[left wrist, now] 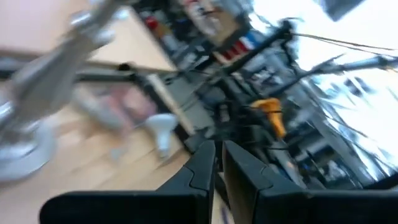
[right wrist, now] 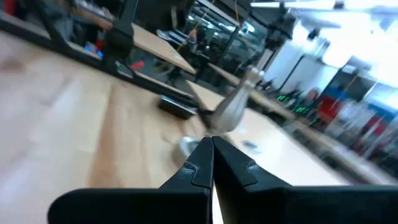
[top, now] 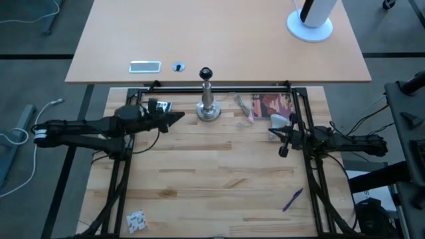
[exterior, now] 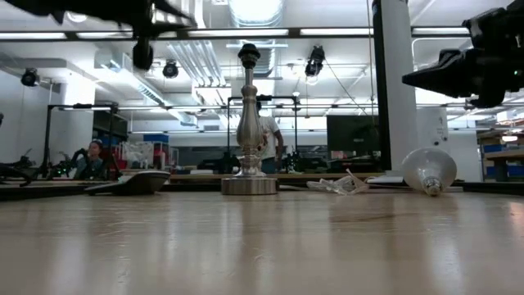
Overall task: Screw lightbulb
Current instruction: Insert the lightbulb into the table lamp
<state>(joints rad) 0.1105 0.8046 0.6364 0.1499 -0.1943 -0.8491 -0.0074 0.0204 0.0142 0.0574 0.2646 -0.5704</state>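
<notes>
Both grippers (top: pixel 180 117) (top: pixel 272 132) closed, empty, lightbulb (exterior: pixel 429 171) lying flat, screw base toward the low camera

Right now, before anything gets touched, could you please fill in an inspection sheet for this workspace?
Surface: pale wooden butcher-block table, dry.
Job's things: white frosted lightbulb lying on its side near the right arm, unheld; silver lamp stand with black socket top upright, socket empty.
Clutter: blue pen, small patterned paper scrap, crumpled clear wrapper, red printed card.
Grippers: left gripper shut, empty, beside the stand; right gripper shut, empty, beside the bulb.
Cables: white cable on the floor, left.
Surroundings: second table with white cylinder on round base; a person in the room behind.
</notes>
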